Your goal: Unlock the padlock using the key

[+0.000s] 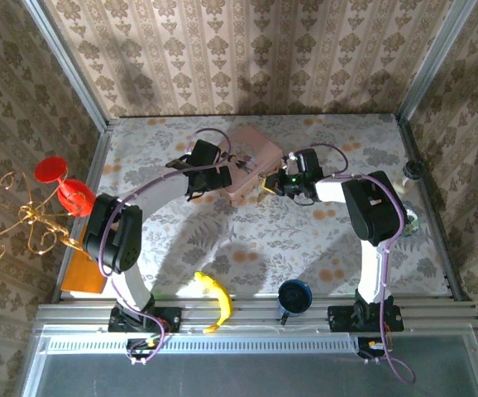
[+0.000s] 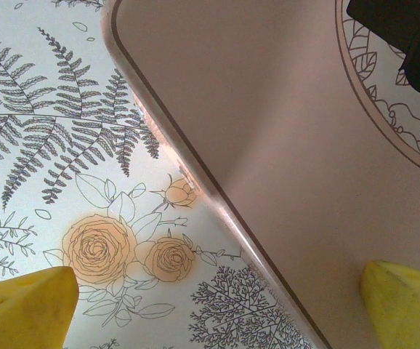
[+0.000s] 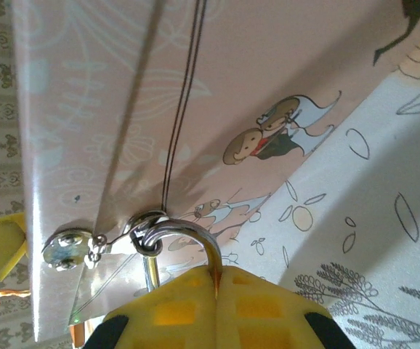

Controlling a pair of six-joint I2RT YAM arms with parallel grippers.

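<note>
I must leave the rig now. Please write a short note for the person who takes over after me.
Left claw: open, astride the edge of the pink box.
Right claw: shut on the padlock's shackle.
Padlock: hooked through the hasp on the box's side.
Done: both claws at the box.
To do: confirm the key is in, turn it, pull the padlock open.

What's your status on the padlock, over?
Left gripper open, straddling pink picture-lidded box's edge. Right gripper shut on padlock's curved silver metal shackle, hooked through box hasp. Lock body hidden.
</note>
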